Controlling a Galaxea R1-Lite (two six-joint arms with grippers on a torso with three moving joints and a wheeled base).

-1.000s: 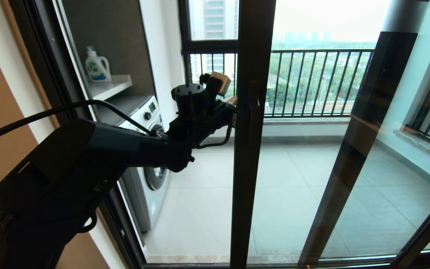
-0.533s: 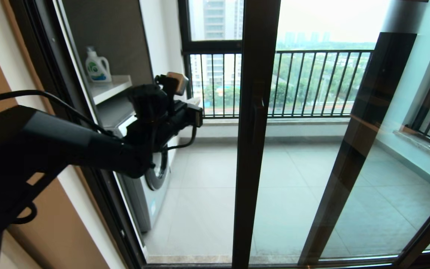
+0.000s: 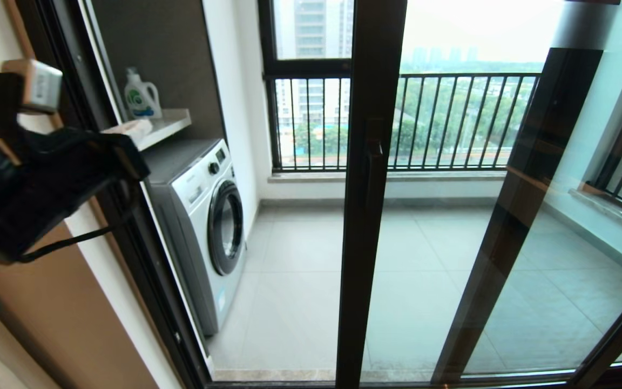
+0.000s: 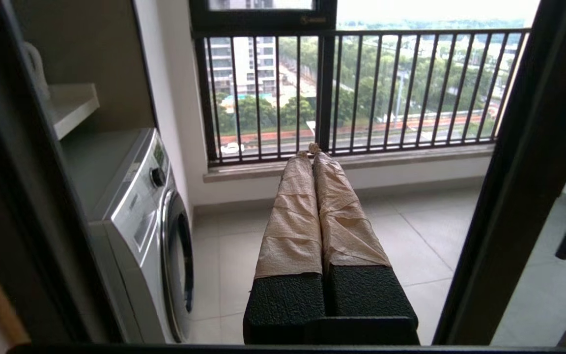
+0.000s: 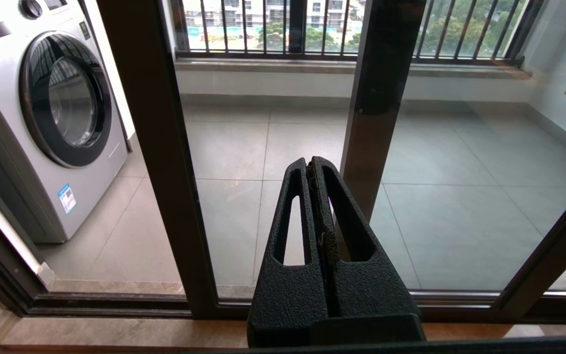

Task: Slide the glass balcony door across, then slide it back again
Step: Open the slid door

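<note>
The glass balcony door (image 3: 364,243) stands partly slid open, its dark upright near the middle of the head view with the short black bar handle (image 3: 374,162) on it. My left gripper (image 3: 130,128) is drawn back at the far left by the wall, well clear of the door. Its tape-wrapped fingers (image 4: 295,211) are shut on nothing and point out at the balcony, with the door's upright (image 4: 509,172) off to one side. My right gripper (image 5: 312,164) is shut and empty, low before the door's bottom rail, close to the upright (image 5: 160,147). It is out of the head view.
A washing machine (image 3: 203,216) stands just inside the opening on the left, under a shelf (image 3: 165,121) with a detergent bottle (image 3: 141,94). A second dark-framed panel (image 3: 527,189) without a handle overlaps on the right. Behind is the railed outer window (image 3: 451,119).
My left arm has pulled away from the door's upright and swung back to the far left. The door edged slightly right early on, then stayed still.
</note>
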